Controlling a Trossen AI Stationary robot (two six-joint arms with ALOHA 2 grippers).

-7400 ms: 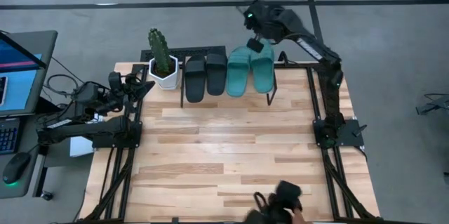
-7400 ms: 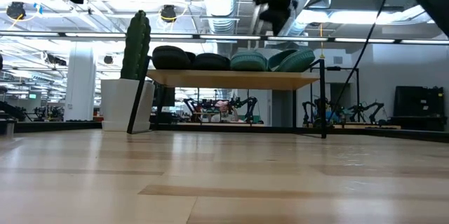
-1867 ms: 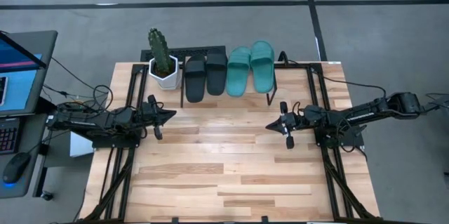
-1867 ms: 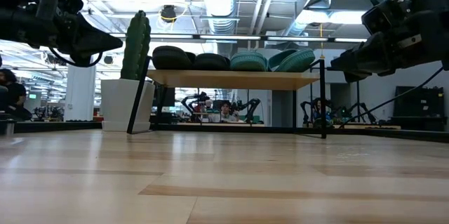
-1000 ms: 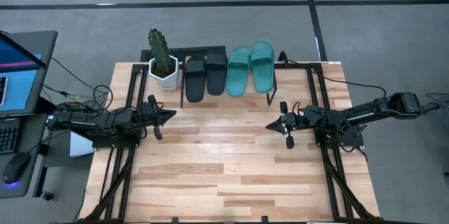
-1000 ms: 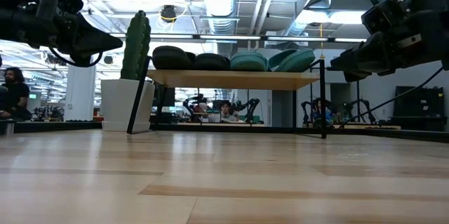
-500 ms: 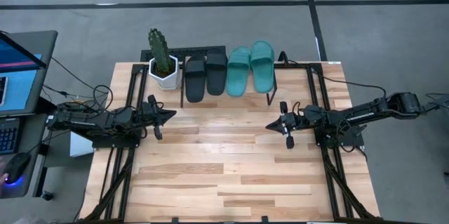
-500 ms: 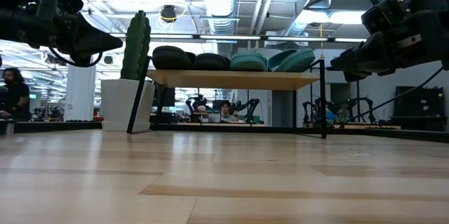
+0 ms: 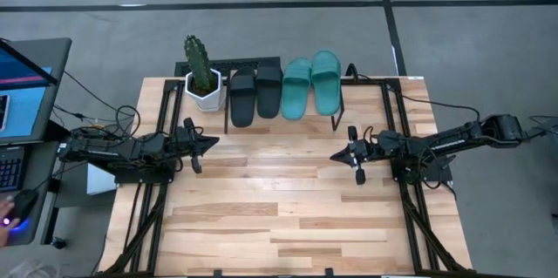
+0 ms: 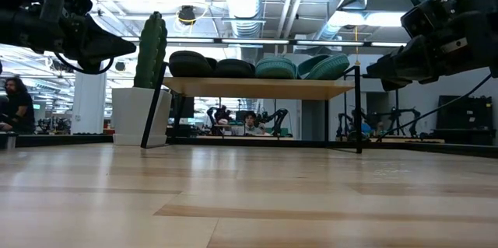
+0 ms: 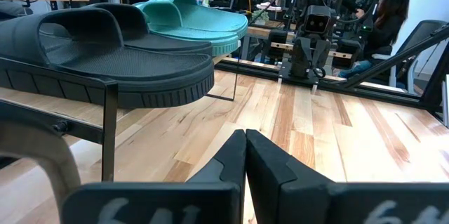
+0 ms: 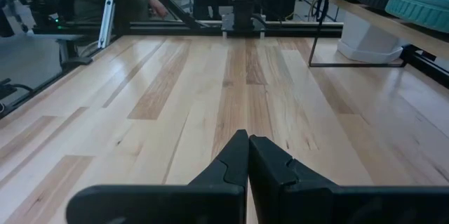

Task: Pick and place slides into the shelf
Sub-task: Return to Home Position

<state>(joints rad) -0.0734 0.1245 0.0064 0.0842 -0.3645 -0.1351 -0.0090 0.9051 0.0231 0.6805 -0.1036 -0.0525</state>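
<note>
Left tool (image 9: 211, 141), right tool (image 9: 336, 154): jaws fully together, empty, tips facing across counter (image 9: 279, 200). Beyond and between tools: four slides (image 9: 241, 97) atop shelf (image 10: 257, 87).

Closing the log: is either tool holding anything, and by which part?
Nothing is held: left tool and right tool are shut and empty. The black and teal soft slides lie on the wooden-topped shelf.

Laptop (image 9: 22, 95) cut off at edge, shelf (image 10: 257, 88) top — hidden under slides (image 9: 297, 91)

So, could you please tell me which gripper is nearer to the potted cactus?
Left. The left gripper lies just in front of the cactus; the right gripper lies across the table.
</note>
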